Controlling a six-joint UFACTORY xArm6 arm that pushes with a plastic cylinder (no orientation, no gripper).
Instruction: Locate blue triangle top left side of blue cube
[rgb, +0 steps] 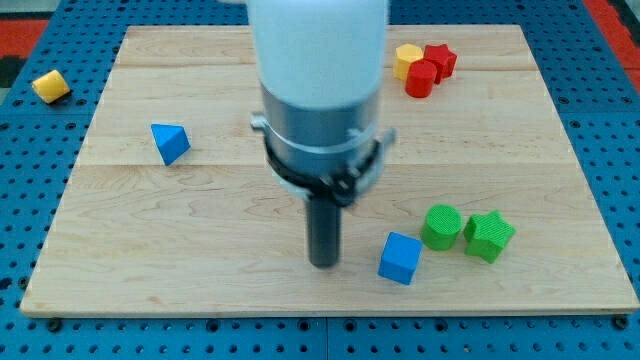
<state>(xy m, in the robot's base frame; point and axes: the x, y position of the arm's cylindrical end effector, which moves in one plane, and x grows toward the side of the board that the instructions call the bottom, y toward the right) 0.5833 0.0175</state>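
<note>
Camera view, single frame. Take the blue cube (400, 258) as your landmark; it sits on the wooden board (200, 270) of the desk, near the view's bottom edge, right of centre.

My tip (323, 263) is down on the board just to the view's left of the blue cube, close beside it but with about a cube's width of bare wood between. You have no gripper on this arm, only the dark rod, so nothing is held. The rod's grey collar and white housing (320, 60) rise above the tip and hide the board's middle up to the view's top.

The blue triangle (170, 143) lies well apart from the blue cube, far toward the view's left and higher in the view, past the rod. It touches nothing.

A green cylinder (440, 226) stands just to the view's right of the blue cube and slightly higher. A green star-like block (489, 236) sits right beside that cylinder, farther right.

Straight toward the view's top from the blue cube, near the board's far edge, you see a tight cluster: a yellow block (406, 58), a red cylinder (421, 78), and a red star-like block (441, 60).

A second yellow block (50, 85) lies off the board on the blue perforated surface (40, 180), far to the view's upper left.
</note>
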